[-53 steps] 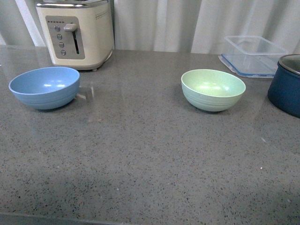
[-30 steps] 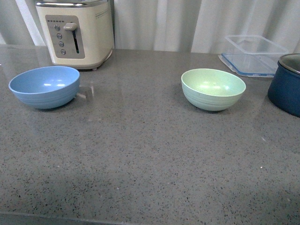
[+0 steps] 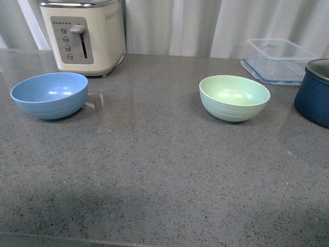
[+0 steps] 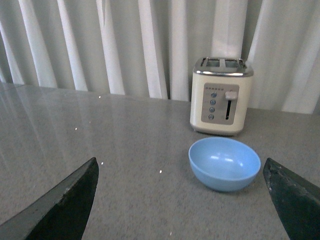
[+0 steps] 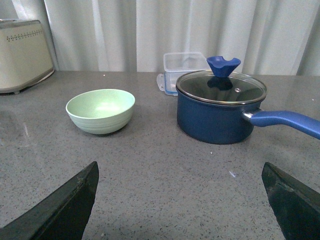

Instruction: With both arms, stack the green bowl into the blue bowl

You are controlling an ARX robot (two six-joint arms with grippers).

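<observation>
A: Nothing is seen to have moved since the earlier pictures; both bowls are found in the same places as before.

B: What is noted nearest?

A: A grey speckled counter (image 3: 154, 175), flat and glossy, is spread across the foreground. In the wrist views the left gripper (image 4: 180, 210) and the right gripper (image 5: 180, 210) are held above it. Their dark, matte, wedge-shaped fingers (image 4: 67, 205) are spread wide, and nothing is gripped or touched.

B: And the bowls?

A: The green bowl (image 3: 234, 98), pale, matte and round, with faint ridges near its base, is set upright on the right of the counter. The blue bowl (image 3: 49, 95), of the same shape and finish, is set upright well apart on the left.

B: Farther back?

A: A navy pot (image 3: 313, 98) with a glass lid is placed near the green bowl, at the right edge. A cream toaster (image 3: 85, 36) is stood just behind the blue bowl, and a clear plastic container (image 3: 277, 59) behind the green one. A pale pleated curtain (image 3: 175, 25) is hung at the back.
</observation>
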